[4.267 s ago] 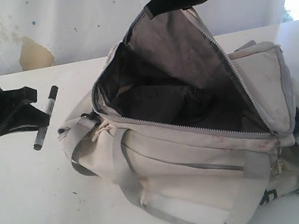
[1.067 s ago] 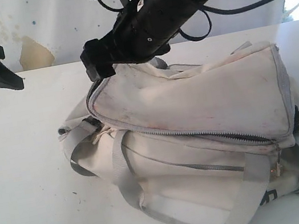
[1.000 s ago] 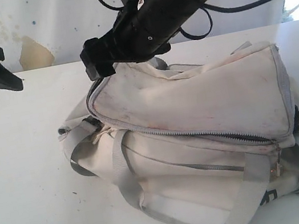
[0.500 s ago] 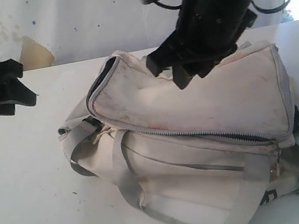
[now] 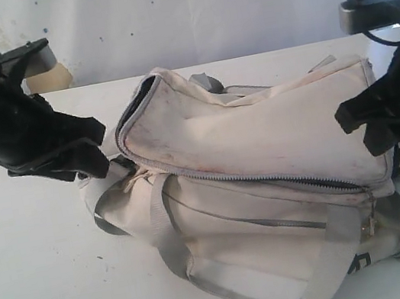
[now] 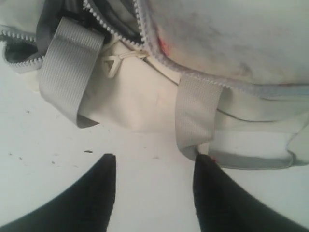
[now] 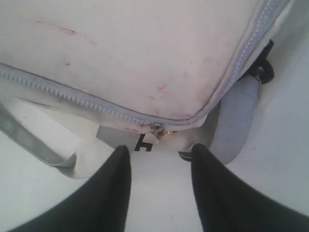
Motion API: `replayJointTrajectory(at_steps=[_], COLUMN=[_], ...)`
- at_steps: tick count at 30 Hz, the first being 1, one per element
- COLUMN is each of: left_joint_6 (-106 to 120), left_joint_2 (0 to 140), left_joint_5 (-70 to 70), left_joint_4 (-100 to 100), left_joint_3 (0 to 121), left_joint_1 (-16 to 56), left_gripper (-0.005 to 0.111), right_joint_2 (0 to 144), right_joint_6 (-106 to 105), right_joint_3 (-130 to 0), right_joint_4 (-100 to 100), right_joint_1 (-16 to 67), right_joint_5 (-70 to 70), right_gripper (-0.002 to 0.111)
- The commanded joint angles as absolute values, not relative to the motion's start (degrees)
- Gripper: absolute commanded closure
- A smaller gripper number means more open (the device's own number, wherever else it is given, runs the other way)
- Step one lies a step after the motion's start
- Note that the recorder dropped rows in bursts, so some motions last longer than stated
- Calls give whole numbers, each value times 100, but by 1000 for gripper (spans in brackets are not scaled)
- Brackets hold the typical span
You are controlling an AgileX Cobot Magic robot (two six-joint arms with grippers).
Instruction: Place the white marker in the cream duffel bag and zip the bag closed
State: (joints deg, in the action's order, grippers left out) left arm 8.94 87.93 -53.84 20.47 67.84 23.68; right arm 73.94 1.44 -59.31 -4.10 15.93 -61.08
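Noting the cream duffel bag lying slumped on the white table, top flap folded down, fabric showing reddish stains. Seeing zip teeth standing parted at its left end, exposing dark lining, and the zip slider sitting at the right front corner.

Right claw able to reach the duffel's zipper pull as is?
Probably yes: the right claw is open and empty, and the zipper pull on the cream duffel bag sits uncovered just ahead of it, with nothing between.
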Motion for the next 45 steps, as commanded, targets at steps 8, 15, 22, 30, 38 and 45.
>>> replayJointTrajectory(at_steps=[8, 15, 22, 30, 38, 45], left_joint_6=[-148, -351, -450, -429, 0, 0], left_joint_2=[8732, 8732, 8744, 8810, 9158, 9455], left_joint_5=[-5497, -5362, -4636, -3632, -3342, -2786], left_joint_4=[1236, 1236, 1226, 1523, 2101, 2547], left_joint_3=[6798, 6798, 6798, 6798, 6798, 6798], left_joint_1=[3472, 4081, 4707, 5081, 5486, 5665], left_gripper=[56, 56, 57, 57, 57, 57], right_joint_2=[7359, 7475, 7655, 7669, 7669, 7669], right_joint_6=[-850, -1196, -1428, -1441, -1129, -834], right_joint_3=[-5291, -5250, -5250, -5250, -5250, -5250], right_joint_4=[-1938, -2555, -2901, -2874, -2779, -2272], right_joint_1=[645, 224, 213, 213, 213, 21], right_joint_5=[-5589, -5584, -5489, -5452, -5330, -5279], right_gripper=[70, 70, 70, 70, 70, 70])
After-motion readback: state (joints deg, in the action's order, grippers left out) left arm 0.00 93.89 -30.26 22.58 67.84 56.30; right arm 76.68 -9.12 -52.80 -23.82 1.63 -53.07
